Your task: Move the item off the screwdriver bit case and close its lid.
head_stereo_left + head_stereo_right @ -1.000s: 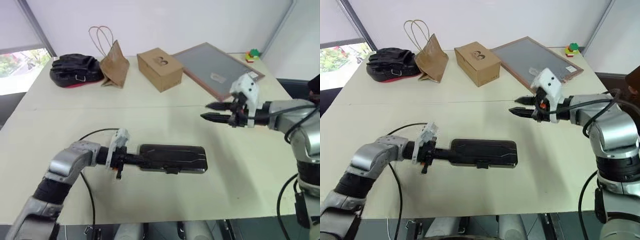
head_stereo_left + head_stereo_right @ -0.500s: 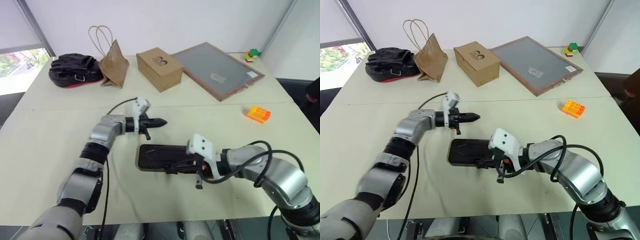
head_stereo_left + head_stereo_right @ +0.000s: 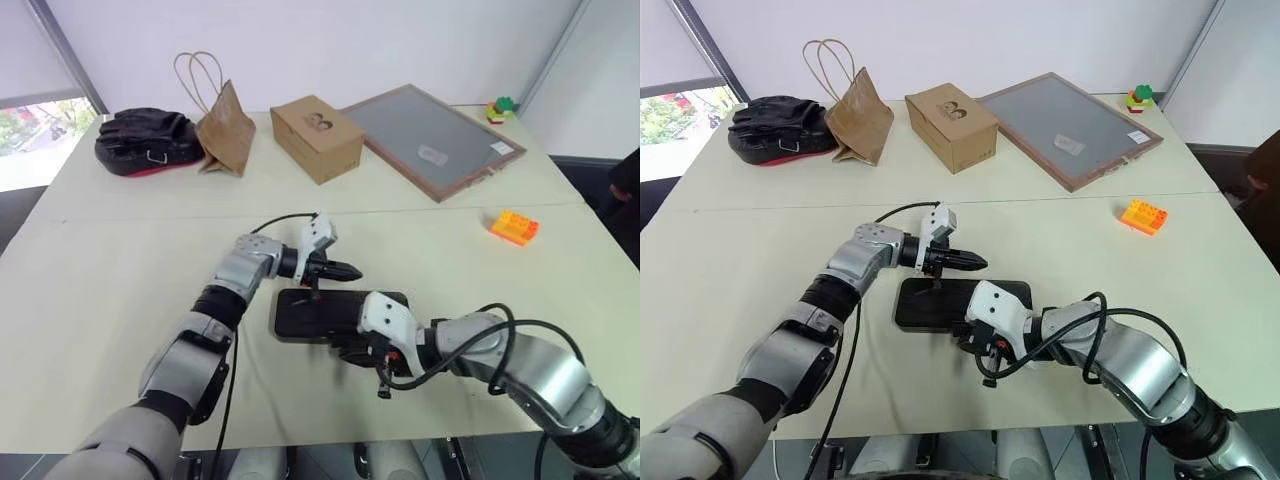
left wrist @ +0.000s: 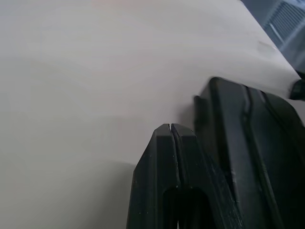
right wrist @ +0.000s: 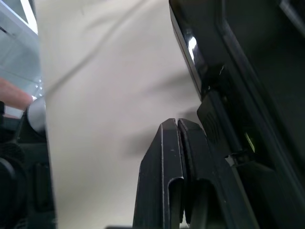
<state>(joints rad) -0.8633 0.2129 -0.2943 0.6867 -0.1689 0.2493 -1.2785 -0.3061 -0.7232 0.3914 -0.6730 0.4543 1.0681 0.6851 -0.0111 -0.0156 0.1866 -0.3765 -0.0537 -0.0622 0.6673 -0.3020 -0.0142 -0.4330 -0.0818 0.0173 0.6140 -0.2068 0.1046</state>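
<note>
The flat rectangular dark plastic screwdriver bit case (image 3: pixel 335 314) lies on the pale cream tabletop (image 3: pixel 120 300) with its smoky brown lid (image 3: pixel 940 298) down flat over the base; its top shows glossy dark with faint moulded lines, and a small black latch tab (image 5: pixel 215 125) sits on its near long edge. The left hand (image 3: pixel 350 271), its two black fingers (image 4: pixel 170 157) pressed together and holding nothing, points across just over the far long edge of the case; the left wrist view shows the case's rounded corner right beside the fingertips, though whether they touch it cannot be told. The right hand (image 3: pixel 970 335), fingers likewise pressed shut on nothing, sits at the near long edge of the case, just beside the latch tab.

The small orange-and-yellow studded plastic toy brick (image 3: pixel 515 227) lies on the tabletop well apart from both hands, off to the right and beyond the right hand, clear of the case.

Far beyond the left hand, along the back of the tabletop, stand a black fabric pouch (image 3: pixel 143 140), a brown paper bag with looped handles (image 3: pixel 224 125), a small brown cardboard box (image 3: pixel 317 137), a wooden-framed grey board (image 3: pixel 435 137) and, at the far corner, a green-red-yellow toy (image 3: pixel 502 108). A black cable (image 3: pixel 265 225) curves along the left forearm. Nothing lies between either hand and the case.
</note>
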